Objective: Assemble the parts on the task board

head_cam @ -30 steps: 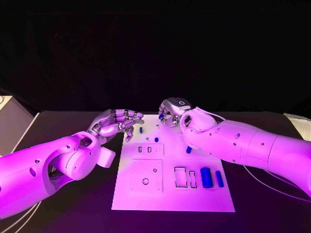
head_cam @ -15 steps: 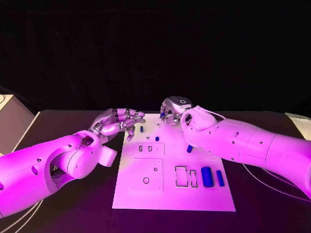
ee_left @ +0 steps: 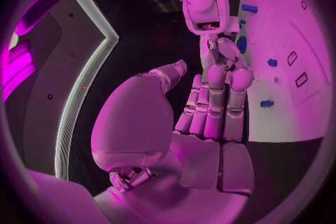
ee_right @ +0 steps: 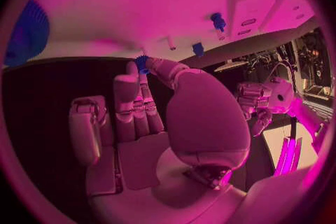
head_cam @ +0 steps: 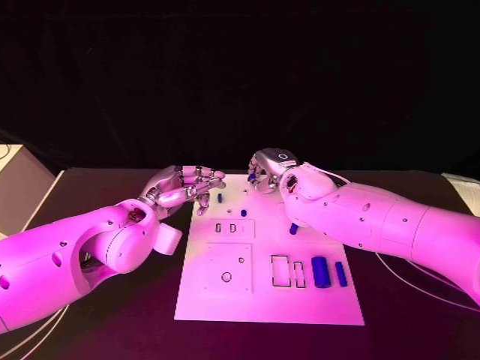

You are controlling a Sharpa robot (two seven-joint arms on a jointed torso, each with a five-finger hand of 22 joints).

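Head view: the left hand (head_cam: 186, 187) hovers with curled, empty fingers at the task board's (head_cam: 267, 304) far left edge. The right hand (head_cam: 268, 174) sits at its far edge.

Right wrist view: its fingertips pinch a small blue part (ee_right: 142, 61) over the board.

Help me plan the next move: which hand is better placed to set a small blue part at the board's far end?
Probably the right hand: in the right wrist view a small blue part sits at its fingertips over the task board. The left hand hovers at the board's far left edge with curled fingers and nothing visible in them.
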